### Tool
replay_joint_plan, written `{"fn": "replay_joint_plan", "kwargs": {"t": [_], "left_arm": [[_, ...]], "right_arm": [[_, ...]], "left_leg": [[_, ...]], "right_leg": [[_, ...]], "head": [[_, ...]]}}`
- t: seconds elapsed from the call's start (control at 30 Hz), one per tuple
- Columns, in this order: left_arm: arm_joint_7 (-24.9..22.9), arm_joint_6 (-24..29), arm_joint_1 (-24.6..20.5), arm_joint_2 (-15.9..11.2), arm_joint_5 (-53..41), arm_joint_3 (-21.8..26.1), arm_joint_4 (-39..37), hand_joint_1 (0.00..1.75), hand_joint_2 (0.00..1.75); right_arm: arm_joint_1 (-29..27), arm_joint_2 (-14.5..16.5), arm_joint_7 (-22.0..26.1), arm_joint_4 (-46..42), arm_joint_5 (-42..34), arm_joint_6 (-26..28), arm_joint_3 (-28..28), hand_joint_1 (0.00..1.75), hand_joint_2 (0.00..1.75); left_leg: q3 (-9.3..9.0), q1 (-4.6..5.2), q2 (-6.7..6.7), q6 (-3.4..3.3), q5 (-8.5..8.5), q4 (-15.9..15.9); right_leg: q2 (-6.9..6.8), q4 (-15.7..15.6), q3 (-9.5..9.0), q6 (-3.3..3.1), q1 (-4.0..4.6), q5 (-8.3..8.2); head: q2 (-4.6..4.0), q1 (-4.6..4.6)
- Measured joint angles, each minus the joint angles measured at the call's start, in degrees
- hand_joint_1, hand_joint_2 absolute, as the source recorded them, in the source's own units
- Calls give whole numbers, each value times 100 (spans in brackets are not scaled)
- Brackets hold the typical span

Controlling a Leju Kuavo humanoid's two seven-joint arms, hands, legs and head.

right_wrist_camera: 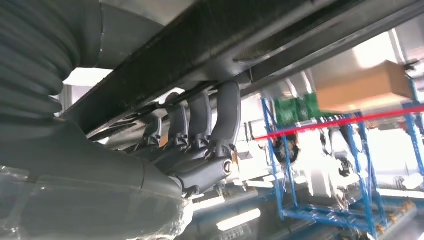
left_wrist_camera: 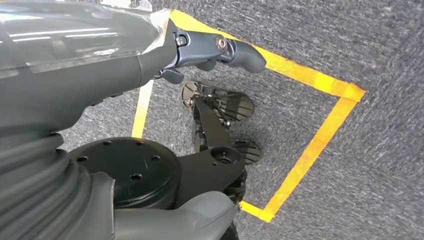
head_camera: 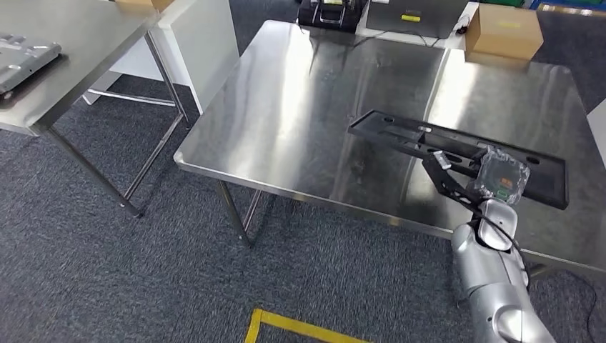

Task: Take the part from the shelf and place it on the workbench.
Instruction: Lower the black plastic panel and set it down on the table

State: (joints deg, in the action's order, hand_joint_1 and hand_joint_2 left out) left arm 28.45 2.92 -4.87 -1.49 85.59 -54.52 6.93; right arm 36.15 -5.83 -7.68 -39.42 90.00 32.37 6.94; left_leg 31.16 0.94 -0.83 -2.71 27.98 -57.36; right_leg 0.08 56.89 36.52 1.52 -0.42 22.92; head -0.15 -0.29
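A long, flat black part (head_camera: 400, 132) stretches across the right half of the steel workbench (head_camera: 300, 107), low over its surface or resting on it; I cannot tell which. My right hand (head_camera: 495, 180), wrapped in clear plastic, grips the part near its right end. In the right wrist view its dark fingers (right_wrist_camera: 202, 127) curl up around the edge of the black part (right_wrist_camera: 240, 45). My left hand (left_wrist_camera: 215, 50) hangs beside my body over the carpet, holding nothing, with its fingers and thumb apart.
A cardboard box (head_camera: 504, 30) stands at the workbench's far right corner, with dark equipment (head_camera: 332, 11) behind the far edge. A second steel table (head_camera: 78, 36) at the left carries a grey part (head_camera: 25, 57). Yellow floor tape (head_camera: 300, 327) marks the carpet close in front of me.
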Motion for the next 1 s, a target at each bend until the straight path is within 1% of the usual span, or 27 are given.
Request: {"fn": "replay_joint_plan", "kwargs": {"t": [0.03, 0.07, 0.1, 0.13, 0.17, 0.2, 0.23, 0.27, 0.3, 0.33, 0.37, 0.4, 0.43, 0.5, 0.53, 0.57, 0.6, 0.63, 0.7, 0.73, 0.77, 0.8, 0.83, 0.87, 0.9, 0.93, 1.0], "left_arm": [[3, 3, 0, -4, 9, -1, 0, 0, 175], [9, 8, -2, -7, 17, -1, 0, 0, 175], [14, 12, -6, -10, 22, -1, 0, 0, 175], [17, 15, -9, -11, 22, -2, 0, 0, 175], [21, 16, -9, -11, 22, -4, 0, 0, 175], [22, 16, -8, -10, 22, -13, 0, 0, 175], [22, 16, -6, -10, 22, -25, 0, 0, 175], [22, 16, -3, -10, 22, -36, 0, 0, 175], [22, 17, -1, -12, 21, -46, 0, 0, 175], [22, 17, 0, -16, 21, -51, 0, 0, 175], [23, 18, 0, -23, 21, -54, -1, 0, 175], [24, 18, -2, -32, 20, -59, -1, 0, 175], [24, 17, -4, -38, 20, -68, -1, 0, 175], [26, 18, -3, -45, 20, -90, -2, 0, 175], [26, 19, -2, -44, 20, -99, -1, 0, 175], [28, 19, -2, -41, 20, -105, -2, 0, 175], [30, 19, -6, -39, 20, -108, -2, 0, 175], [32, 18, -9, -37, 20, -109, -2, 0, 175], [35, 18, -12, -34, 20, -111, -2, 0, 175], [35, 18, -11, -31, 20, -111, -2, 0, 175], [34, 18, -9, -26, 20, -113, -2, 0, 175], [34, 18, -8, -20, 20, -114, -2, 0, 175], [33, 18, -8, -15, 20, -115, -1, 0, 175], [33, 18, -8, -15, 20, -116, -2, 0, 175], [33, 19, -9, -17, 20, -116, -2, 0, 175], [18, 30, -11, -21, 17, -119, -2, 0, 175], [-92, 99, -11, -26, 16, -126, -3, 0, 175]], "right_arm": [[0, -1, -4, -1, -1, 1, -2, 175, 175], [6, -5, -9, -1, -1, 1, -4, 175, 175], [15, -7, -12, -1, -1, 1, -5, 175, 175], [23, -10, -12, -1, -1, 2, -8, 175, 175], [28, -13, -12, 0, 0, 2, -10, 175, 175], [23, -14, -12, 1, 0, 3, -13, 175, 175], [13, -14, -12, 1, 0, 4, -17, 175, 175], [0, -14, -12, 2, 1, 5, -21, 175, 175], [-9, -14, -12, 2, 0, 7, -25, 175, 175], [-13, -14, -12, 2, 0, 8, -29, 175, 175], [-15, -14, -12, 2, 0, 8, -32, 175, 175], [-10, -14, -12, 3, -1, 9, -34, 175, 175], [-5, -16, -12, 3, -1, 10, -36, 175, 175], [0, -18, -12, 4, -1, 13, -42, 175, 175], [-2, -20, -12, 3, 0, 14, -44, 175, 175], [-1, -21, -12, 2, 1, 16, -48, 175, 175], [3, -23, -12, 2, 1, 17, -51, 175, 175], [6, -33, -12, 2, 1, 19, -55, 175, 175], [-7, -47, -12, 9, 1, 20, -60, 175, 175], [-25, -53, -12, 14, 1, 20, -61, 175, 175], [-43, -53, -12, 19, 0, 20, -64, 175, 175], [-54, -53, -12, 21, -1, 20, -67, 175, 175], [-57, -55, -12, 22, -1, 20, -69, 175, 175], [-54, -56, -12, 24, -2, 20, -70, 175, 175], [-45, -57, -9, 26, -1, 23, -71, 175, 175], [-39, -57, -1, 30, -1, 29, -72, 175, 175], [-36, -50, 20, 43, -1, 46, -86, 175, 175]], "left_leg": [[-2, -2, 6, 26, 29, -37], [45, -10, 16, 59, 72, -176], [155, -23, 27, 97, 145, -386], [353, -43, 39, 139, 249, -726], [603, -64, 45, 176, 374, -1118], [843, -84, 49, 201, 485, -1441], [1032, -100, 54, 218, 533, -1635], [1115, -109, 60, 221, 458, -1611], [1088, -112, 64, 209, 260, -1386], [963, -108, 66, 176, -41, -983], [814, -96, 66, 131, -290, -573], [693, -80, 63, 90, -428, -252], [605, -62, 62, 50, -490, -58], [552, -31, 59, -2, -450, -2], [511, -41, 64, -34, -478, 27], [473, -50, 66, -64, -492, 62], [433, -64, 69, -94, -499, 97], [393, -76, 70, -120, -492, 125], [345, -71, 62, -148, -443, 126], [315, -71, 54, -149, -411, 124], [283, -73, 45, -142, -380, 121], [241, -80, 36, -126, -343, 114], [193, -88, 30, -103, -298, 101], [157, -88, 27, -70, -250, 82], [134, -83, 25, -33, -204, 56], [127, -69, 25, -5, -165, 30], [138, -46, 26, -29, -135, 3]], "right_leg": [[9, -9, -34, -30, -21, -18], [13, -16, -77, -64, -45, -5], [15, -17, -123, -98, -55, 12], [16, -20, -157, -134, -55, 35], [17, -19, -184, -161, -52, 64], [20, -19, -208, -174, -49, 91], [25, -19, -238, -178, -47, 122], [30, -19, -278, -171, -46, 157], [37, -19, -327, -162, -45, 193], [43, -21, -382, -151, -44, 231], [46, -22, -432, -135, -40, 267], [52, -25, -459, -116, -35, 295], [56, -27, -471, -89, -29, 322], [62, -41, -471, -26, -21, 356], [58, -32, -466, 5, -14, 380], [52, 33, -438, 24, -10, 419], [47, 191, -359, 29, -7, 489], [41, 497, -197, 24, -11, 609], [39, 1302, 260, 23, -24, 865], [38, 1593, 459, 49, -31, 917], [36, 1667, 553, 95, -41, 870], [32, 1484, 520, 160, -58, 716], [22, 1089, 376, 229, -82, 489], [3, 660, 198, 278, -100, 280], [-8, 293, 32, 299, -104, 116], [-14, 75, -70, 282, -111, 28], [-1, -2, -113, 218, -105, 4]], "head": [[0, -3], [0, -7], [0, -12], [0, -15], [0, -22], [0, -22], [0, -23], [0, -24], [0, -23], [0, -24], [0, -20], [0, -16], [0, -15], [0, -14], [0, -15], [0, -12], [0, -6], [0, -1], [0, 6], [0, 6], [0, 7], [0, 8], [0, 8], [0, 14], [0, 20], [0, 22], [0, 11]]}}
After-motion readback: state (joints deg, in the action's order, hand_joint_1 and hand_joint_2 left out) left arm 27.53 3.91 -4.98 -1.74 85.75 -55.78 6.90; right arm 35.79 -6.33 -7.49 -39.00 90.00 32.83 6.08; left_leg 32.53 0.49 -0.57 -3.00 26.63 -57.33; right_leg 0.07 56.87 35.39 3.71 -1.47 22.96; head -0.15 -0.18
